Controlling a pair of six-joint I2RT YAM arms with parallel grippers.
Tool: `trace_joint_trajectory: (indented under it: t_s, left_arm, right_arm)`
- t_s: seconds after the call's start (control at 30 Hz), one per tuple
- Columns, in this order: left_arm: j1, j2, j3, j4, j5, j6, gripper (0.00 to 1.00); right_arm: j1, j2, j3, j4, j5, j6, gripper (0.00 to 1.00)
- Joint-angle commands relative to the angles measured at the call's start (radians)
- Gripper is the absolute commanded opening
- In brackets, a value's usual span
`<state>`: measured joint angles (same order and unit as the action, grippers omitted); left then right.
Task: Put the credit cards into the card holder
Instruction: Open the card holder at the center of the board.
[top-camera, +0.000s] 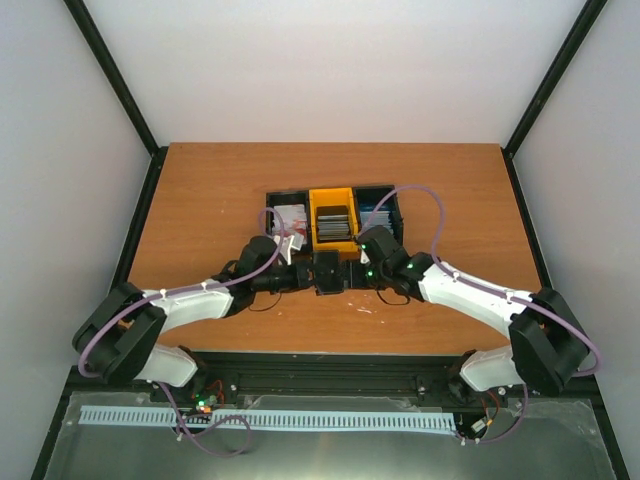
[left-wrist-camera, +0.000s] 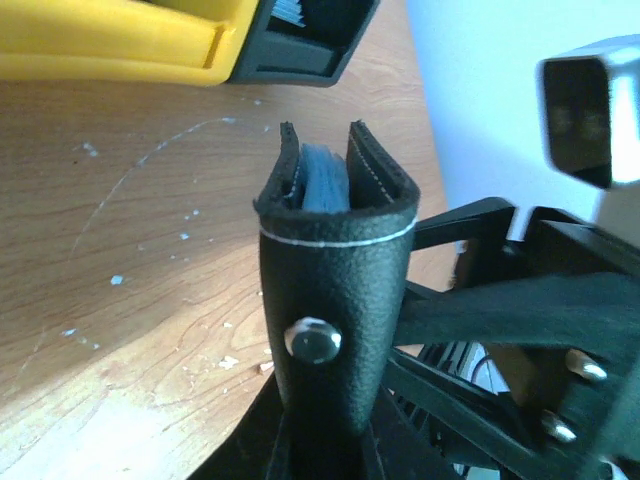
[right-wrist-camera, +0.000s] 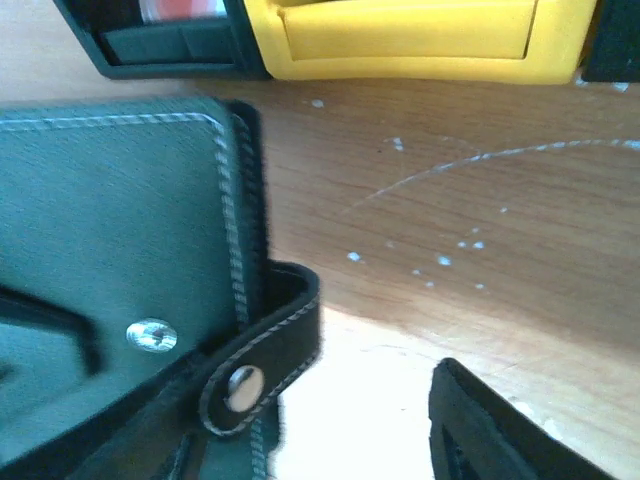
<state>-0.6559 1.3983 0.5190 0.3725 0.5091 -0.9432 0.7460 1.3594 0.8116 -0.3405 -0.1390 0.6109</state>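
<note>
One black, pebbled card holder with white stitching and a silver snap stands just on the near side of the yellow bin. The left hand clamps its base, and pale, clear plastic sleeves sit in its fold. The right hand is spread, one finger clear of the holder. Two black bins flank the yellow one. All three hold credit cards.

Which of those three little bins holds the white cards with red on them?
The left black bin: its white-and-red cards show inside. The yellow bin in the middle holds grey cards, the right black bin blue cards.
</note>
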Motion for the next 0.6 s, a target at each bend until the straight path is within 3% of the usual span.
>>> trace_joint_trajectory:
  t_s: [0.0, 0.2, 0.57]
  left_arm:
    - [0.020, -0.050, 0.004, 0.009, 0.042, 0.037, 0.01]
    - [0.024, -0.046, 0.003, 0.023, 0.061, 0.035, 0.01]
    - [0.025, -0.032, 0.001, 0.041, 0.080, 0.034, 0.01]
  right_arm:
    - [-0.021, 0.019, -0.019, -0.021, 0.054, 0.029, 0.53]
    - [-0.022, 0.024, -0.034, 0.034, 0.041, 0.035, 0.30]
    - [-0.022, 0.003, -0.071, 0.147, 0.006, 0.002, 0.30]
